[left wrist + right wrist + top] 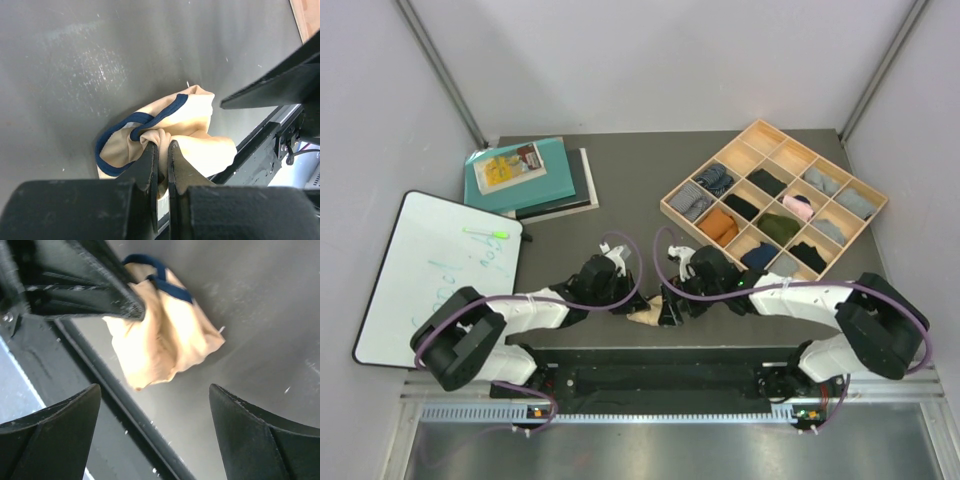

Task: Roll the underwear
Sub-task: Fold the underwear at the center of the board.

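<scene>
top external view: both arms fold low from their bases at the near edge of the table point(620, 170), elbows out and wrists turned inward, so that the left gripper point(636, 303) and right gripper point(671, 309) meet nose to nose at the middle of that edge. between them lies the beige underwear point(646, 317), bunched into a small lump right at the table's near rim.

left wrist view: the left gripper point(162, 148) is clenched, jaws almost together on a pinched fold of the beige underwear point(197, 117), whose navy edging loops out to the left over the dark tabletop. one black finger of the right gripper crosses the right side of this view, just beside the cloth.

right wrist view: the right gripper point(154, 390) is released, jaws spread wide and holding nothing, the beige underwear point(165, 335) beyond them and apart from both fingers. a finger of the left gripper point(100, 295) touches the cloth's upper left.

farther back on the right, a wooden tray point(665, 206) divided into square compartments sits turned at an angle; single small rolls fill many of them, among them an orange roll point(719, 226), a dark green roll point(780, 228), a pink roll point(800, 207) and grey, black and navy ones. at far left, a stack of books point(525, 178) lies beside a whiteboard point(420, 280) carrying a green marker point(486, 233).
</scene>
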Controlling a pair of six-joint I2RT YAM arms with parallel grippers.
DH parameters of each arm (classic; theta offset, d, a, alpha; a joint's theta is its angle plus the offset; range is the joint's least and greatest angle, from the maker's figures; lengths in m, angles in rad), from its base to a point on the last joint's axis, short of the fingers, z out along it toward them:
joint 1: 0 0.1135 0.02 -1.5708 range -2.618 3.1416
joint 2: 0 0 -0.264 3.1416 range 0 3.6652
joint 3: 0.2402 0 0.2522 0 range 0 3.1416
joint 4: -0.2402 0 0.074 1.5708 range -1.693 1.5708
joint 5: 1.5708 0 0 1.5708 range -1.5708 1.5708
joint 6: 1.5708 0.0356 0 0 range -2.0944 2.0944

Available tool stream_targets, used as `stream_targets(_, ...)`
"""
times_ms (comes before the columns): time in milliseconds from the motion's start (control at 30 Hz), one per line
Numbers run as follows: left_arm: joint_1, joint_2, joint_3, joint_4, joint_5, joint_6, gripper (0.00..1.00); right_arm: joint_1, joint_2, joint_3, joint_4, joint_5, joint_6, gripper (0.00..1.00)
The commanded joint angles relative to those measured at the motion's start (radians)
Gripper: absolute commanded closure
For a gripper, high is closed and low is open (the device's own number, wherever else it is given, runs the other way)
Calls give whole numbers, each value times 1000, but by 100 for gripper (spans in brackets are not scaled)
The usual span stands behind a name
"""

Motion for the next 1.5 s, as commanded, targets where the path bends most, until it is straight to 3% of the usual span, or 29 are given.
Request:
stream_targets(0, -3, 26, 15, -65, -53, 4, 100, -8, 52, -2, 130, 41, 40, 15)
stream_targets(100, -3, 27, 15, -65, -55, 3, 100, -10, 75, -8, 158, 34, 51, 21)
stream_targets(267, -5, 23, 20, -56, -44, 6, 100, -8, 123, -5, 130, 57, 63, 40)
stream_targets(367, -3, 9, 31, -56, -35, 12, 100, -8, 146, -3, 115, 68, 74, 56)
stream_targets(400, -5, -6, 38, -60, -35, 13, 100, -7, 149, 0, 103, 71, 83, 67)
stream_targets(500, -3, -54, 58, -97, -49, 22, 85, -8, 166, 8, 75, 105, 110, 87)
stream_targets(533, -5, -71, 61, -120, -55, 26, 73, -8, 170, 12, 60, 119, 115, 89)
stream_targets(633, -5, -150, 63, -172, -79, 44, 53, -10, 193, 34, 6, 125, 138, 99)
stream_targets(733, -5, -230, 51, -214, -101, 68, 44, -10, 227, 60, -28, 111, 147, 100)
stream_targets(867, -5, -310, 6, -243, -111, 87, 41, -21, 276, 71, -14, 76, 164, 100)
stream_targets(1167, -5, -304, -51, -243, -134, 72, 39, -27, 310, 75, 0, 39, 170, 100)
stream_targets(1467, -3, -257, -103, -116, -128, 36, 40, -27, 335, 83, 6, 18, 172, 100)
